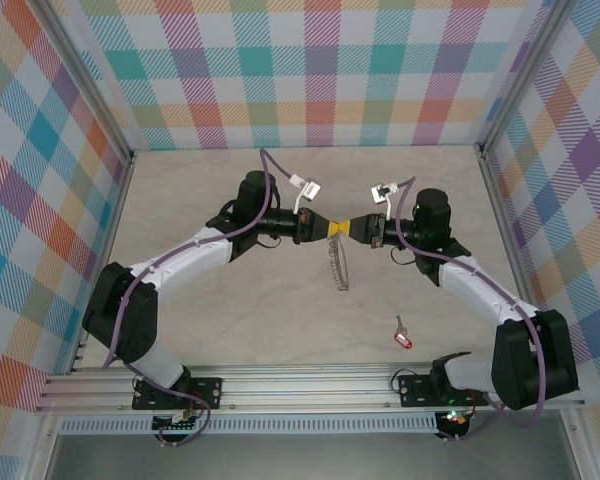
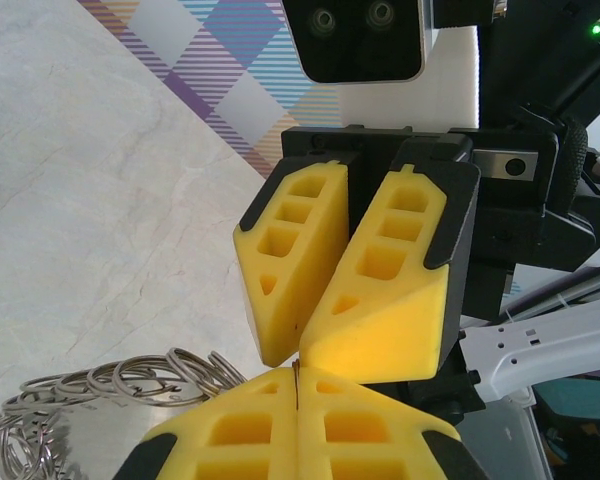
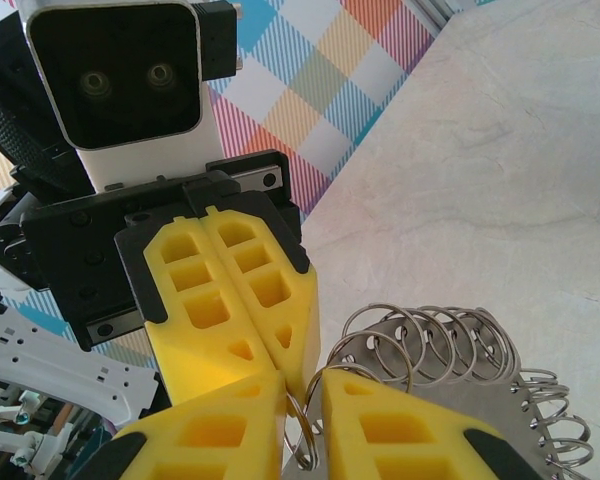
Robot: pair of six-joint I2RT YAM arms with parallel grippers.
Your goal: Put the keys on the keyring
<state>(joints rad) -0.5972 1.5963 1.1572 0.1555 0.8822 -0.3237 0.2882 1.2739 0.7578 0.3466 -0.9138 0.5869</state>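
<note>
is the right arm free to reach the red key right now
Probably not yet: the key lies uncovered close to that arm, but the right tool is partly open around the keyring.

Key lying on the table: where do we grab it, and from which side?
Grip the key by its red head: the widest, thickest part, whereas the blade is a thin sliver. It lies flat on the table, near right, blade pointing away from the arms' bases, so come straight down from above, jaws closing across the head's width.
</note>
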